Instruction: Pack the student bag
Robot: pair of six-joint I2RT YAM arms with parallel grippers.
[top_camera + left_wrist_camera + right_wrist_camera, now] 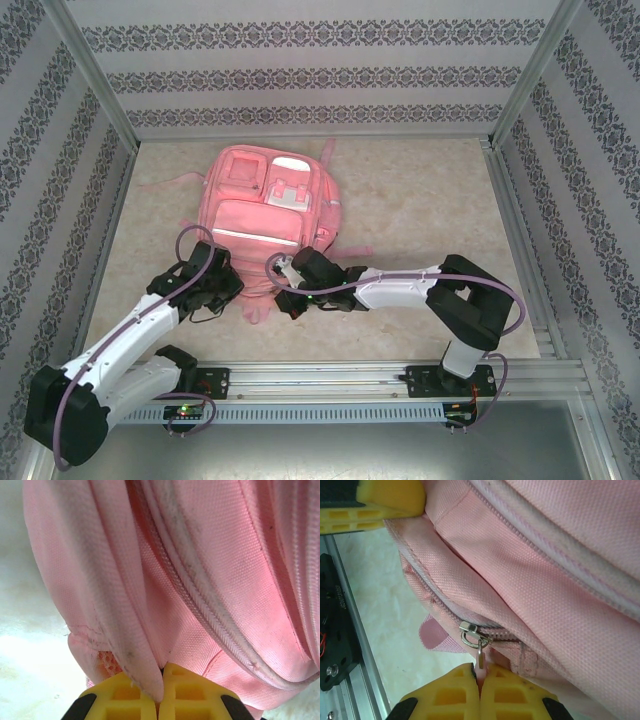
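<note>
Left fingers [187,692] clamp student bag [268,200] fabric, right fingers [512,692] pinch the zipper pull [480,654], which may slip free when tugged.

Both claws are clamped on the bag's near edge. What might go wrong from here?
The right claw pinches only the thin pink pull tab below the metal zipper slider; it may slip out.
The left claw holds just a fold of the large pink fabric backpack; pulling might drag the bag instead of opening it.

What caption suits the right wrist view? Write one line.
Yellow right fingers pinch the metal zipper pull on the pink student bag.
</note>
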